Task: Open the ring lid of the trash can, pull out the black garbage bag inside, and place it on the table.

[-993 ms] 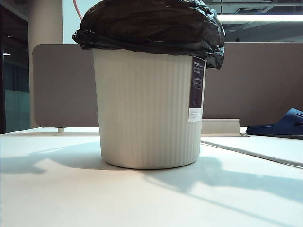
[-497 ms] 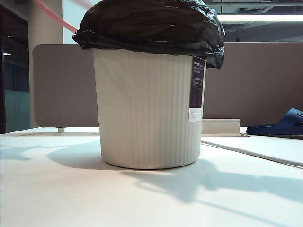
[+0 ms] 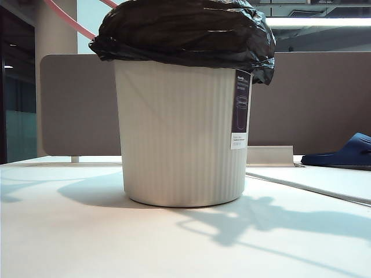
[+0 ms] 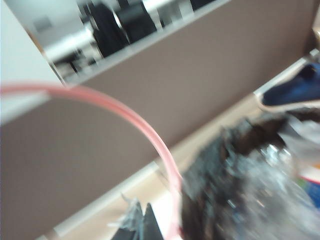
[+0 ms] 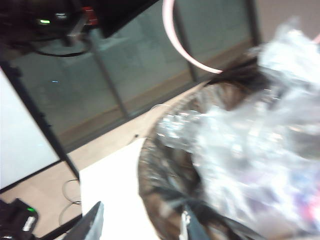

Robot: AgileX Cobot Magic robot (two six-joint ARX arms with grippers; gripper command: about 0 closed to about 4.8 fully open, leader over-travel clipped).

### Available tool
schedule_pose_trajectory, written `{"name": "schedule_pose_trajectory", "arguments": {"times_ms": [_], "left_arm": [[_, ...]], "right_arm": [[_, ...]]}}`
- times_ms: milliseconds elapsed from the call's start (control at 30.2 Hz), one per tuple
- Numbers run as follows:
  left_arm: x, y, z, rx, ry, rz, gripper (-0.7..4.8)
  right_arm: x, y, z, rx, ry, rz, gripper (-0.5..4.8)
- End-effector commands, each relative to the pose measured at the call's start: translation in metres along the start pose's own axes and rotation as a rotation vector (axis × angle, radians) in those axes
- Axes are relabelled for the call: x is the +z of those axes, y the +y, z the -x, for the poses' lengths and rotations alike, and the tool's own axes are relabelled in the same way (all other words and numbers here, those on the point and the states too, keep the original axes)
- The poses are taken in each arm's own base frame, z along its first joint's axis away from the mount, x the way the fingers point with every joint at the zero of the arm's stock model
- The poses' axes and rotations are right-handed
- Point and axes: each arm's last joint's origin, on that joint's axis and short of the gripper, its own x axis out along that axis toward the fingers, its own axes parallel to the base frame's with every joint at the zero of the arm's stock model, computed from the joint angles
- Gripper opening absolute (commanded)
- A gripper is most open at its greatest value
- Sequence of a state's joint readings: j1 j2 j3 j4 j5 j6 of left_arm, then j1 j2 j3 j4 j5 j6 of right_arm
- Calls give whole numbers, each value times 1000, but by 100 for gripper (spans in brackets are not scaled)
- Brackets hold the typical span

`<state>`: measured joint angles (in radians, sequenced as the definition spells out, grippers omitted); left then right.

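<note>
Thin salmon-pink plastic ring lid (image 3: 65,17): swung open on the bin, showing as a slanted arc at upper left of ext. view, above and left of the bag-covered rim, lower end reaching it. In left wrist view the same hoop (image 4: 125,111) is curving across the frame in front of the grey-brown partition panel (image 4: 210,75), running down beside the bag; pic is blurred.

Large round cream-white ribbed plastic trash can (image 3: 179,133) is standing upright mid-table, dark label w/ white bottom (image 3: 240,109) on its right side. Glossy crinkled black garbage bag (image 3: 185,32) is still sitting in the can, bulging over the rim and folded down around it; not yet out. Wide off-white matte table (image 3: 69,237) is carrying the can plus arm shadows.

Left gripper (image 4: 137,225): only dark finger parts are showing at frame edge, next to the hoop's lower end; jaws fully closed; can't tell from blur whether they are pinching the hoop.

Right gripper (image 5: 142,222): two fingers are standing apart over the bag's rim (image 5: 170,175); contact w/ bag not clear, grip state unclear. Hoop arc (image 5: 185,45) is visible beyond.

Dark blue slipper (image 3: 342,153) is lying at far right, well apart from can.
</note>
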<state>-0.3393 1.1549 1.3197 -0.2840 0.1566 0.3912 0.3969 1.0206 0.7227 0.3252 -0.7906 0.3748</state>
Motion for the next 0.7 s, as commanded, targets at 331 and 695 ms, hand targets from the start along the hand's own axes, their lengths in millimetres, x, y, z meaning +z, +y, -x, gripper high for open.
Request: {"name": "schedule_pose_trajectory", "arguments": {"times_ms": [331, 695], "left_arm": [[-17, 6, 46, -256, 157, 339, 29], [-70, -10, 39, -531, 307, 560, 125]], "right_arm": [[6, -3, 23, -102, -4, -16, 194], [16, 9, 41, -139, -61, 20, 194]]}}
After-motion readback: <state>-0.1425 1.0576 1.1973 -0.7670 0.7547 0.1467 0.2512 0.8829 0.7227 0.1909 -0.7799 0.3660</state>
